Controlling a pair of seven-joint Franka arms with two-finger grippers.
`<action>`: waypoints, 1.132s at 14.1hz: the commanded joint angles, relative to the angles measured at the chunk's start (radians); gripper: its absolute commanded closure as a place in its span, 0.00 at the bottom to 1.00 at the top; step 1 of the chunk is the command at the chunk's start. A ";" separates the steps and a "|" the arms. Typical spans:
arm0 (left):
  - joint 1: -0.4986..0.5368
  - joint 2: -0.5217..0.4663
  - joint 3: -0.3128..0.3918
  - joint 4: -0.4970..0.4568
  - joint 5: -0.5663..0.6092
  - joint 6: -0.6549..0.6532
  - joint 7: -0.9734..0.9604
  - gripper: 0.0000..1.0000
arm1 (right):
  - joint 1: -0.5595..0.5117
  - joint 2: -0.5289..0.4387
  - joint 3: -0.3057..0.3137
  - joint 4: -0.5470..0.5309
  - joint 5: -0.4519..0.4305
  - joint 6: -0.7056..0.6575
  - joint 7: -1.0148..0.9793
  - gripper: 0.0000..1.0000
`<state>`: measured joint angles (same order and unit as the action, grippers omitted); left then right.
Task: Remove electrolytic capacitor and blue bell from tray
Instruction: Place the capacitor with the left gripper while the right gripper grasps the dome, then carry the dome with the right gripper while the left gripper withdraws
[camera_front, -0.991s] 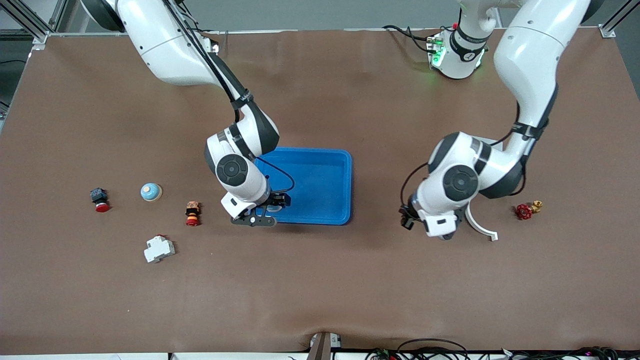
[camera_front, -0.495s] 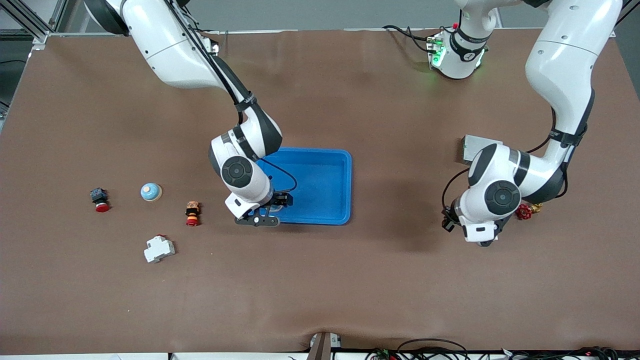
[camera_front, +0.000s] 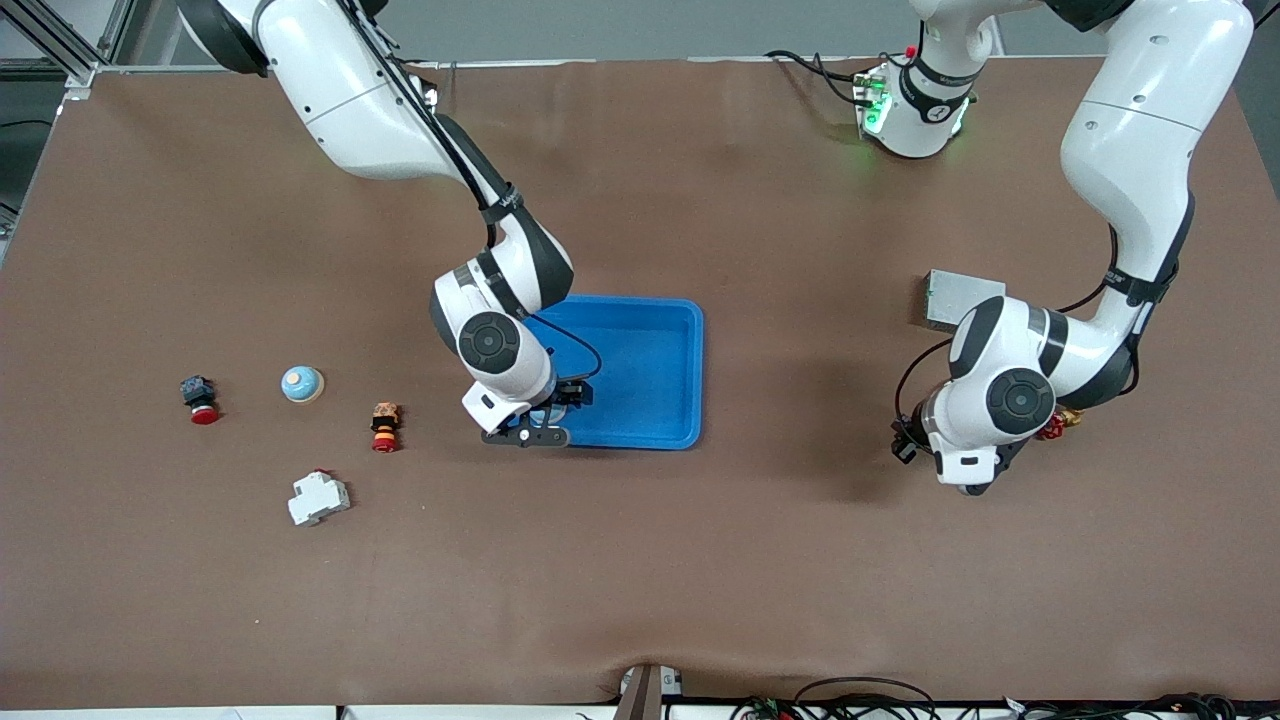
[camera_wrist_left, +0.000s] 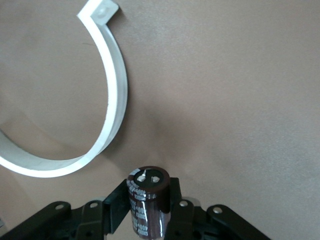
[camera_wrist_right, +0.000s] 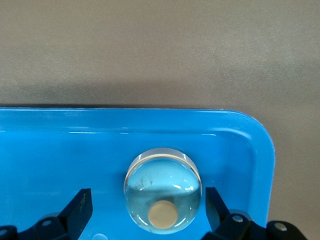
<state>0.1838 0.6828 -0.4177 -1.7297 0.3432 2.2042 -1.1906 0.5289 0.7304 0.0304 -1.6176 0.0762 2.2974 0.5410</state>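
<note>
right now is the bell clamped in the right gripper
No, the right gripper is open, its fingers standing clear of the bell, which rests in the tray.

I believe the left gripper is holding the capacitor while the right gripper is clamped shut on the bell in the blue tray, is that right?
Not quite: the right gripper is open, its fingers standing clear on either side of the bell in the blue tray, per the right wrist view. The left gripper does hold the capacitor.

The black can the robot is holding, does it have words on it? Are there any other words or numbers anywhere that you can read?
Capacitor, held in the left gripper: pale print runs down its side, too blurred to read.
Right arm, black wrist band: white lettering, too small to read.
Bell in the blue tray, between the right gripper's open fingers: no text.
Nothing else shows readable words or numbers.
</note>
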 joint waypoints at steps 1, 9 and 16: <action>0.009 -0.002 -0.007 0.006 0.022 0.011 0.014 0.52 | 0.008 0.010 -0.007 0.002 0.004 -0.007 -0.006 0.00; 0.026 -0.193 -0.016 0.007 0.005 -0.055 0.199 0.00 | 0.010 0.015 -0.006 -0.002 0.004 -0.007 -0.006 0.49; 0.055 -0.394 -0.015 0.081 -0.113 -0.290 0.531 0.00 | 0.016 -0.031 -0.006 -0.001 0.004 -0.060 -0.019 0.91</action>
<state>0.2236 0.3541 -0.4248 -1.6538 0.2747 1.9801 -0.7300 0.5311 0.7432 0.0309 -1.6172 0.0761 2.2867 0.5342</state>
